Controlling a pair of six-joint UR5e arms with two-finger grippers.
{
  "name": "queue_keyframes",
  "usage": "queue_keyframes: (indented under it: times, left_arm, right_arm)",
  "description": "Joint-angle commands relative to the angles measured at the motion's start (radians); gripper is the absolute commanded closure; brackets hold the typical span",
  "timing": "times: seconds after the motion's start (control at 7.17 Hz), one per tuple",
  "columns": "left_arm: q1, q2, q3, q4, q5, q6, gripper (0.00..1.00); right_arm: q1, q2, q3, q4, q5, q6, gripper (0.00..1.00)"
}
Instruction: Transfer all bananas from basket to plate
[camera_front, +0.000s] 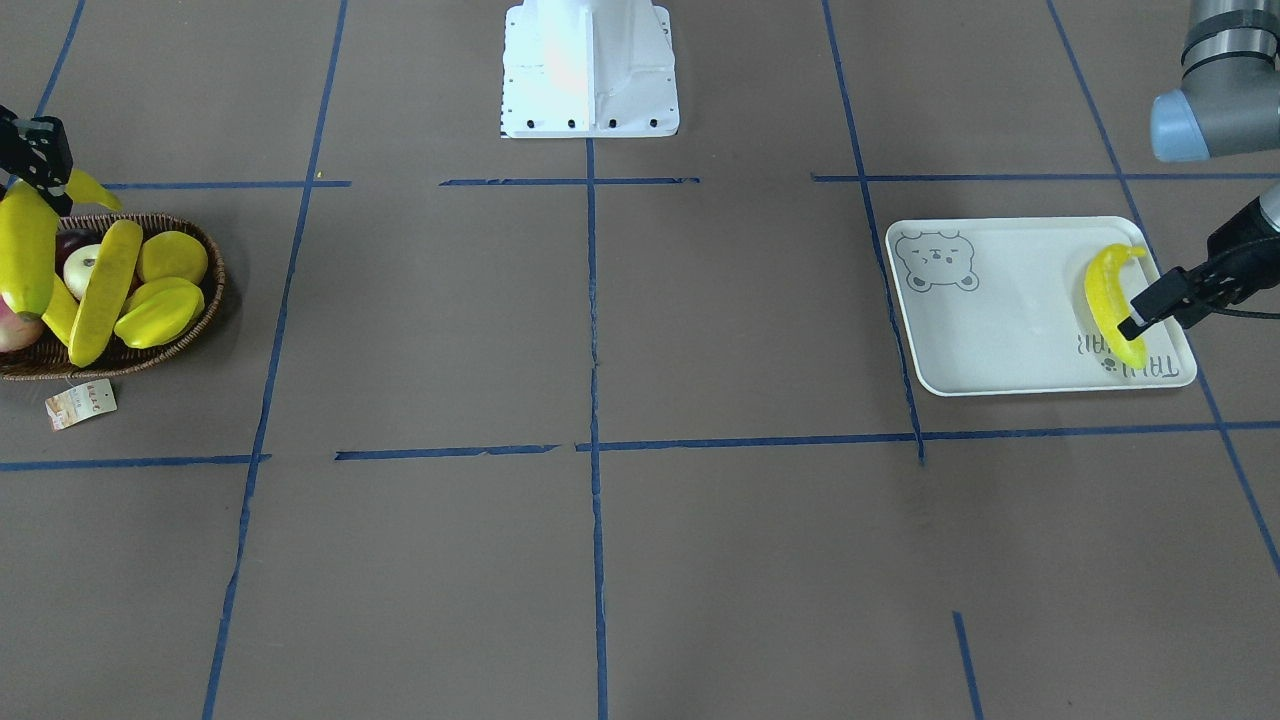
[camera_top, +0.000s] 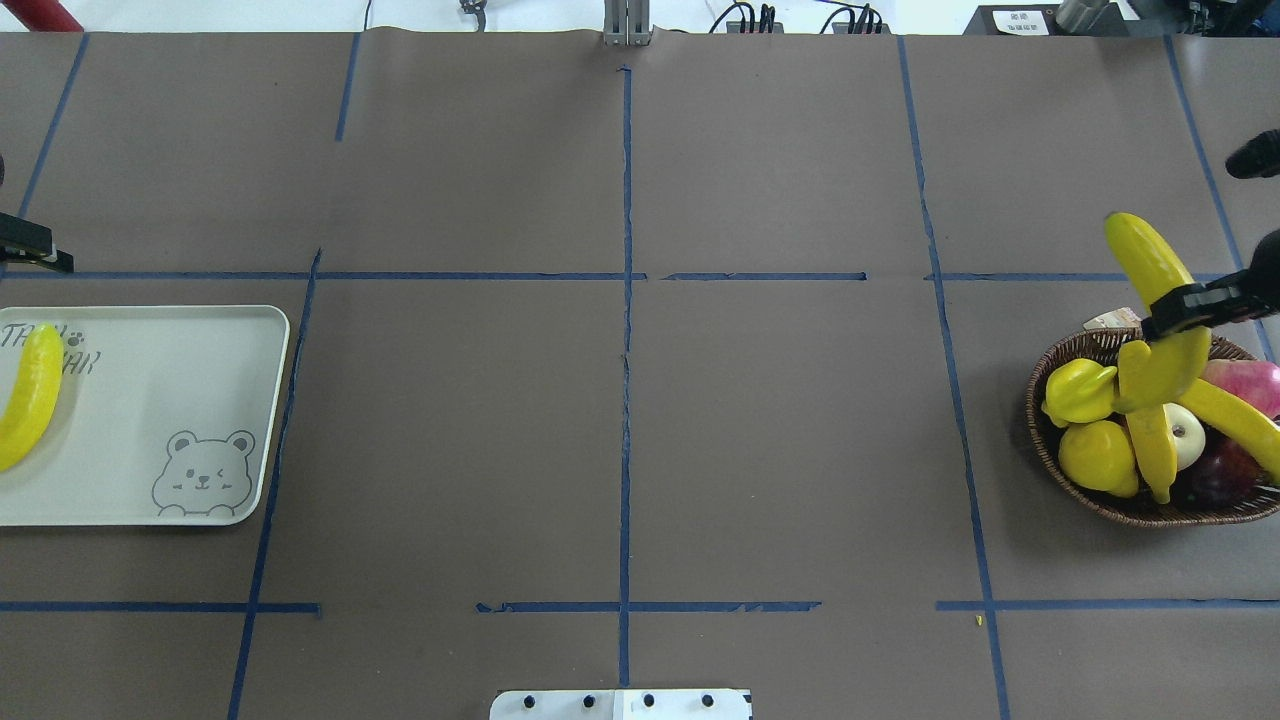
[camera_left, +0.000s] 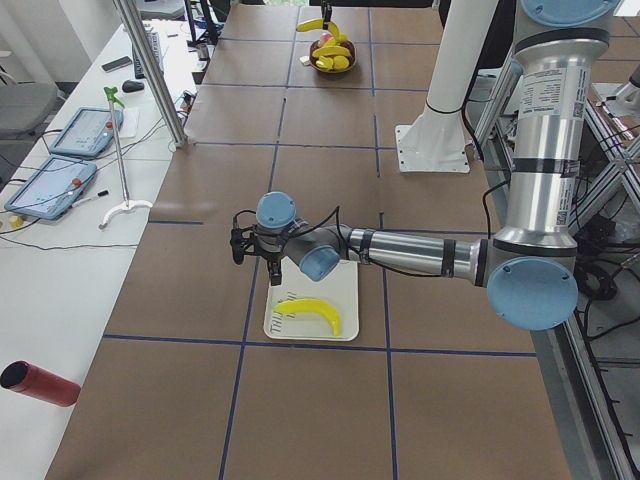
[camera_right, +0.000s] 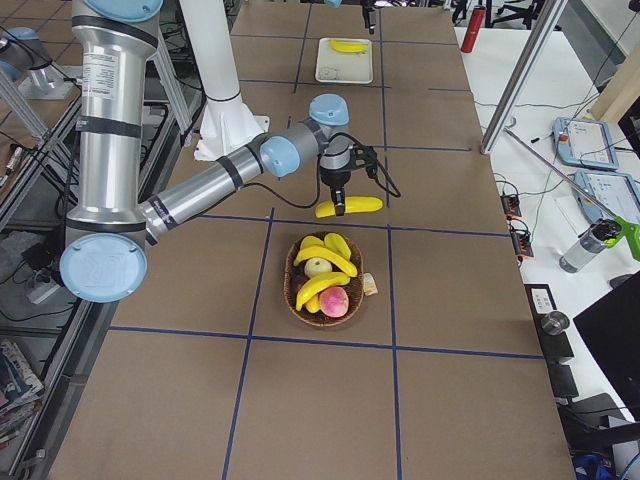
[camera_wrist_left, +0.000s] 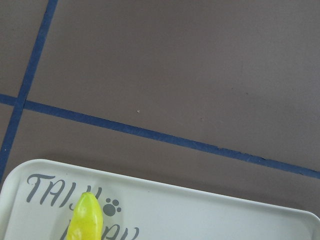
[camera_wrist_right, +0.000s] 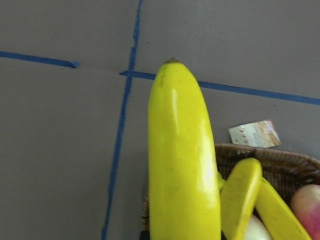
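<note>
My right gripper (camera_top: 1165, 318) is shut on a long yellow banana (camera_top: 1150, 285) and holds it tilted just above the dark wicker basket (camera_top: 1050, 450). In the right wrist view this banana (camera_wrist_right: 182, 160) fills the middle. Two more bananas (camera_top: 1152, 445) (camera_top: 1235, 415) lie in the basket. On the off-white plate (camera_top: 180, 380) with a bear face, one banana (camera_top: 28, 395) lies near the lettered end. Over that end hovers my left gripper (camera_front: 1140, 318), open and holding nothing. The left wrist view shows only that banana's tip (camera_wrist_left: 86, 217).
The basket also holds a starfruit (camera_top: 1080, 390), a lemon (camera_top: 1100, 455), a red apple (camera_top: 1250, 385) and a dark fruit (camera_top: 1215, 475). A paper tag (camera_front: 80, 403) lies beside it. The robot's white base (camera_front: 590, 70) stands at the table's edge. Blue tape lines cross the brown table.
</note>
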Motion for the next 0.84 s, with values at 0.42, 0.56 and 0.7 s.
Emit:
queue_keyframes:
  times: [0.42, 0.56, 0.7]
  left_arm:
    - [0.203, -0.293, -0.006, -0.007, -0.027, -0.376, 0.0]
    - [0.245, -0.362, -0.005, -0.007, -0.021, -0.462, 0.0]
    - [0.262, -0.418, -0.005, -0.005, -0.018, -0.516, 0.0]
  right_arm:
    - [-0.202, 0.526, -0.265, 0.06, 0.035, 0.458, 0.97]
    - [-0.215, 0.525, -0.333, 0.244, 0.035, 0.548, 0.97]
    - [-0.244, 0.527, -0.409, 0.42, 0.032, 0.64, 0.97]
